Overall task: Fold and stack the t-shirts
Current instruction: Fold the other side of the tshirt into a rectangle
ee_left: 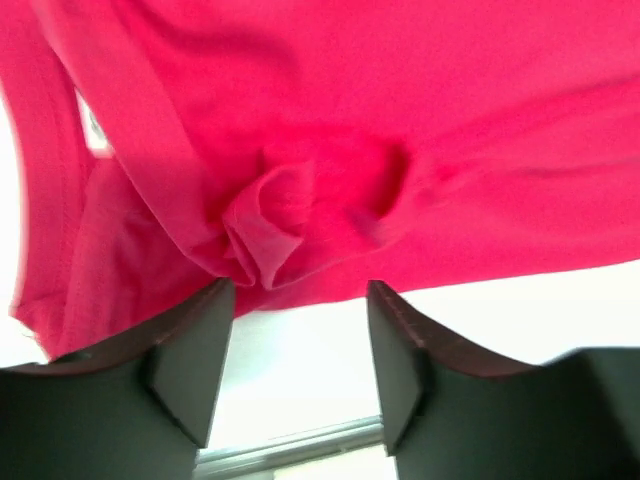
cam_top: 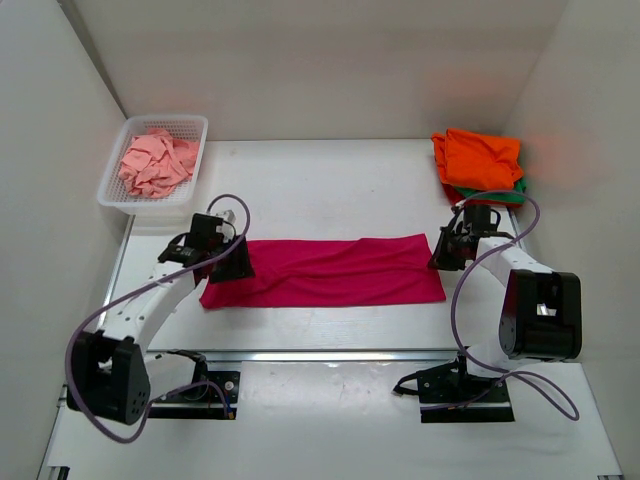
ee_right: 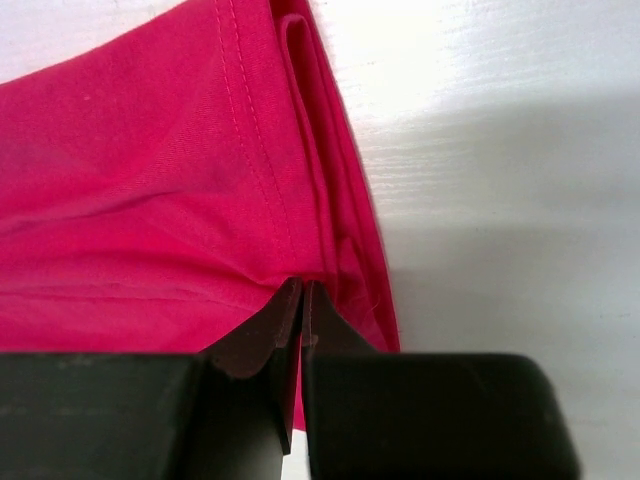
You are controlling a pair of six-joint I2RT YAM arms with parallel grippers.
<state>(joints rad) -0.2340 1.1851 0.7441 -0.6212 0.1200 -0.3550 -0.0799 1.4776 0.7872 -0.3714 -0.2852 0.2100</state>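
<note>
A magenta-pink t-shirt (cam_top: 325, 270) lies folded into a long band across the middle of the table. My left gripper (cam_top: 232, 262) is over its left end, open, the jaws wide apart and empty (ee_left: 300, 290), with a bunched pucker of the cloth (ee_left: 265, 225) just beyond the fingertips. My right gripper (cam_top: 440, 255) is at the shirt's right end, its jaws closed (ee_right: 303, 285) on the hemmed edge (ee_right: 255, 150). An orange t-shirt (cam_top: 480, 155) lies folded on a green one (cam_top: 518, 187) at the back right. A salmon-pink shirt (cam_top: 155, 162) lies crumpled in the basket.
The white mesh basket (cam_top: 165, 120) stands at the back left corner. White walls close in the table on the left, back and right. The arm bases (cam_top: 190, 390) sit on a rail at the near edge.
</note>
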